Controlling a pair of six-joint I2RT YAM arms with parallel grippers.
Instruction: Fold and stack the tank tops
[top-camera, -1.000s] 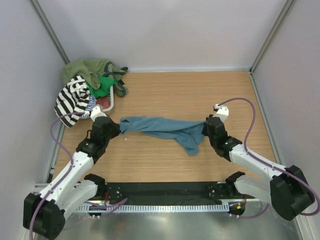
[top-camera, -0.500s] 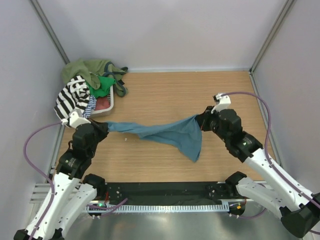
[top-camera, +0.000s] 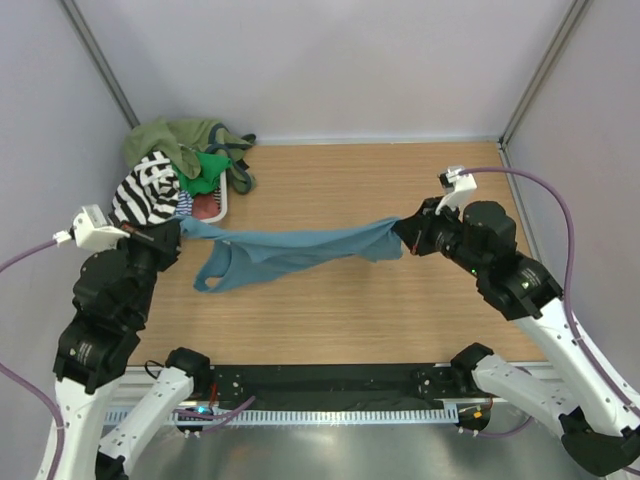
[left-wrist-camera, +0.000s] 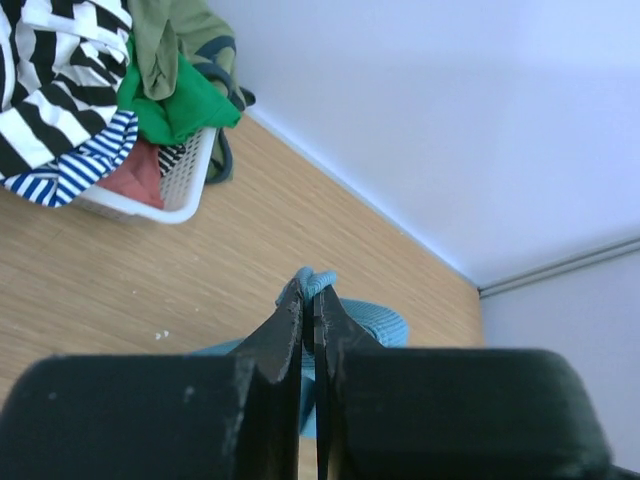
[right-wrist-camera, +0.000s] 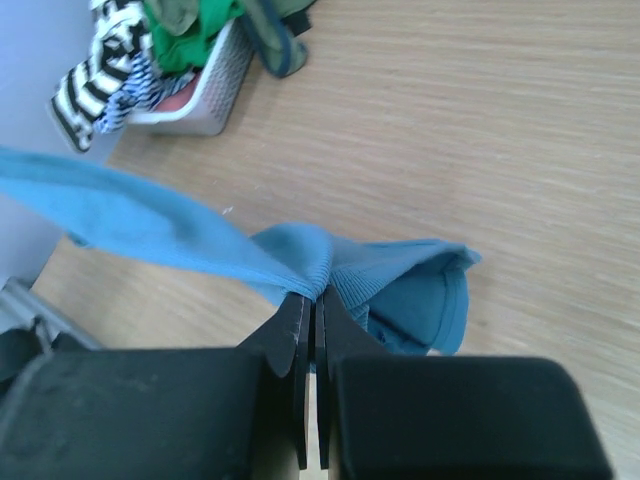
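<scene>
**Condition.** The teal-blue tank top (top-camera: 290, 250) hangs stretched above the worktop (top-camera: 400, 300). One end is just beside the near side of the white basket (top-camera: 217, 211); the other end is well apart from the basket, out to its right. The left pincer (top-camera: 170, 233) is clamped tight on the end by the basket. The right pincer (top-camera: 405, 233) is clamped tight on the far end. Each holds only a small bunched fold at its tips. The span is roped and twisted, not flat, and a strap loop droops from it close to the basket.

**Hazards.**
- Slip: each hold is on a thin pinch of cloth. Pulling the ends further apart would probably draw a fold out, and that end would drop.
- Crumpled landing: if lowered while twisted, the garment is likely to settle in a rope, leaving no flat panel to fold.
- Trapped strap: the drooping loop may tuck beneath the body on contact.
- Snag: the black-and-white striped top (top-camera: 145, 195) spills over the basket rim beside the left pincer. A sweep toward the basket could catch it or drag the basket.
</scene>
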